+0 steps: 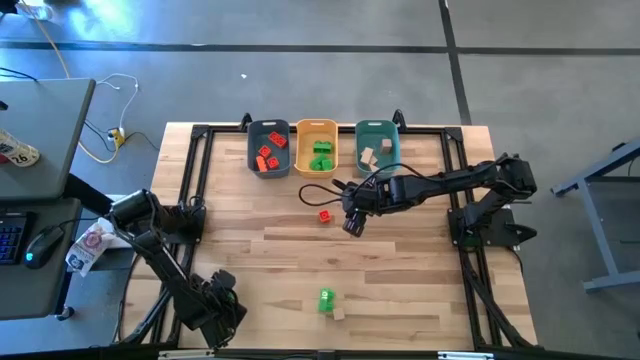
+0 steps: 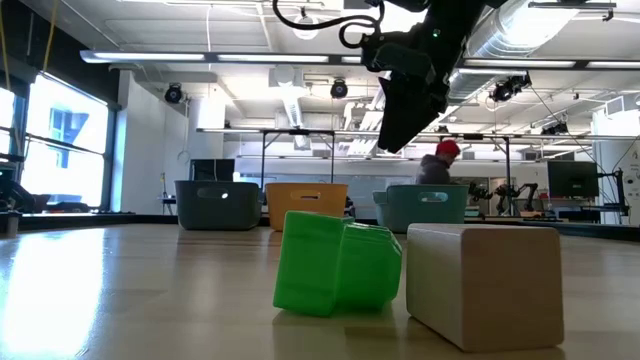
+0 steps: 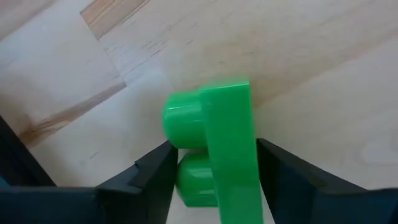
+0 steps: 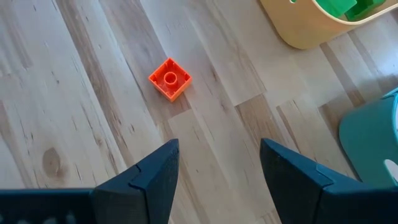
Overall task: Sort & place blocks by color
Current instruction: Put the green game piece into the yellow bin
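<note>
One near block: a glossy green block, rounded studs showing, lies on the table's near edge.
Beside it: a plain tan wooden block, square-cut and matte, just right of the green one; whether they touch I cannot tell.
Left gripper: its dark fingers stand either side of another green block with a small gap on each side; whether the pads press the plastic I cannot tell.
Right gripper: fingers spread wide, nothing between them, hanging above the table's middle.
Red block: a small red-orange square with one round stud, alone on the boards, ahead of the right gripper's fingers.
Table: pale wooden planks with visible grain, framed in black metal.
Bins: three smooth plastic tubs in a row at the far edge: blue-grey bin holding red blocks, orange-yellow bin holding green ones, teal bin holding tan ones.
Room: grey concrete floor, white ceiling with ducts and strip lights, a bright window at left.
Person: beyond the bins, wearing a red cap.
</note>
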